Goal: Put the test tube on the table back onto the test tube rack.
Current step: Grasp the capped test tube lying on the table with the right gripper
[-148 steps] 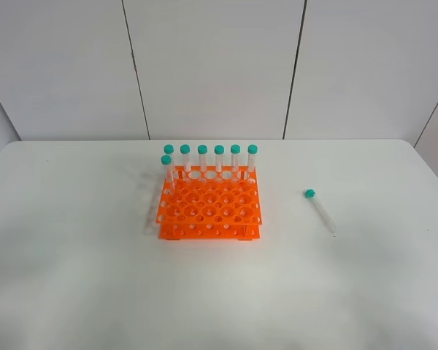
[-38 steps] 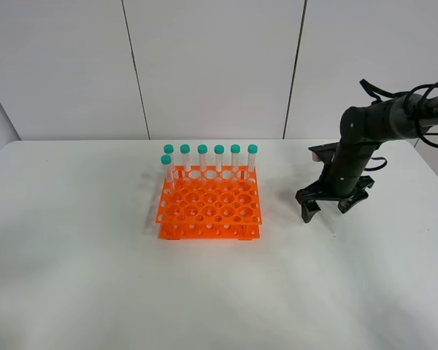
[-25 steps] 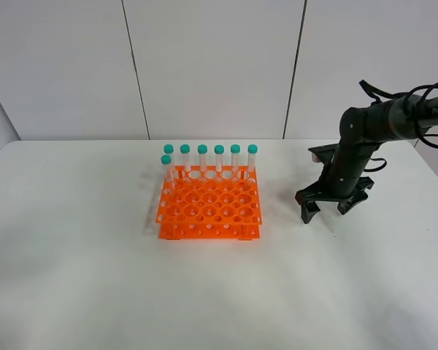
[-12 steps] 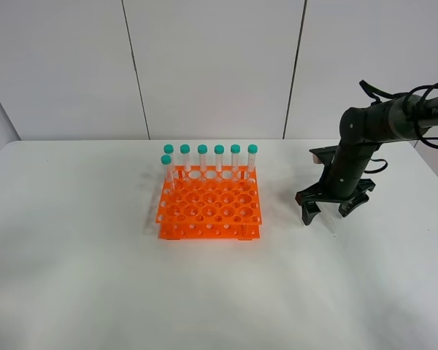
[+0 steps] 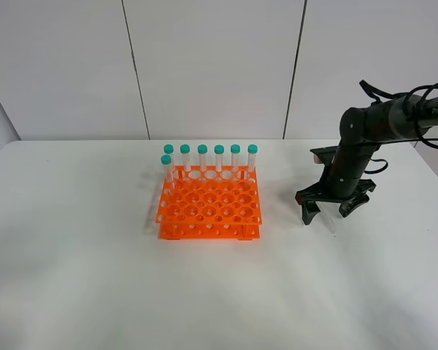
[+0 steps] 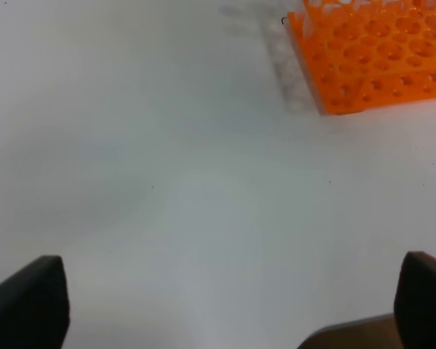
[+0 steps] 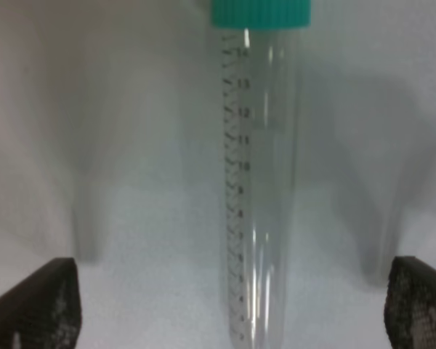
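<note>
We see the right gripper [image 5: 330, 210] hanging low over the table [image 5: 95, 255], to the right of the test tube rack [image 5: 209, 206] and well apart from it. About six seconds ago this spot held only the test tube, lying in the open with no arm in sight. Now the black right arm [image 5: 365, 131] reaches in from the right edge and covers most of the tube in the high view. Over the last second and a half the gripper barely shifts. In the right wrist view the test tube [image 7: 258, 182] lies flat on the white surface between the two fingertips. Its teal cap [image 7: 260, 12] points away from the fingers, and its printed scale marks are readable. The jaws stand spread wide on either side of it, touching nothing. The left gripper [image 6: 225, 305] appears only in its own wrist view, jaws likewise wide apart and empty above bare table, with the orange rack off toward one corner. The rack and its seven capped tubes [image 5: 219, 160] stand as they did before: six along the back row and one just in front at the left end.
</note>
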Available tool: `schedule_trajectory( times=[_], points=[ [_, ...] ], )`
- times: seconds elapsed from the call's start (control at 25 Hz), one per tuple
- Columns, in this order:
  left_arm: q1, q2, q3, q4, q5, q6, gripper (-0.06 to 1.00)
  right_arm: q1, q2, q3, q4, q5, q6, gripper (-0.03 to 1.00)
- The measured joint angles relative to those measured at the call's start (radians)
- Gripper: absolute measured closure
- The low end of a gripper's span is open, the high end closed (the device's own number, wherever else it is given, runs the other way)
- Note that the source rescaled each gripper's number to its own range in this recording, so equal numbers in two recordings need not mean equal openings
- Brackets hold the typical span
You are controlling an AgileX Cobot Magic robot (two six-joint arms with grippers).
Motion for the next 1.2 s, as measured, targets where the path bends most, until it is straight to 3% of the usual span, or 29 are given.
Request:
schedule_trajectory(
  times=[0.76,0.84,0.88,1.04,1.08,1.2],
  points=[
    [0.0,0.0,0.0,0.0,0.0,0.0,-0.05,-0.002,0.025,-0.005,-0.01,0.004,0.002,0.08],
    [0.0,0.0,0.0,0.0,0.0,0.0,-0.05,-0.002,0.025,-0.005,-0.011,0.004,0.002,0.17],
    [0.0,0.0,0.0,0.0,0.0,0.0,-0.05,-0.002,0.027,-0.005,-0.011,0.004,0.002,0.27],
    [0.0,0.0,0.0,0.0,0.0,0.0,-0.05,-0.002,0.027,-0.005,-0.011,0.004,0.002,0.93],
    [0.0,0.0,0.0,0.0,0.0,0.0,-0.05,-0.002,0.027,-0.005,-0.01,0.003,0.002,0.97],
    [0.0,0.0,0.0,0.0,0.0,0.0,-0.05,-0.002,0.027,-0.005,-0.01,0.003,0.002,0.95]
  ],
)
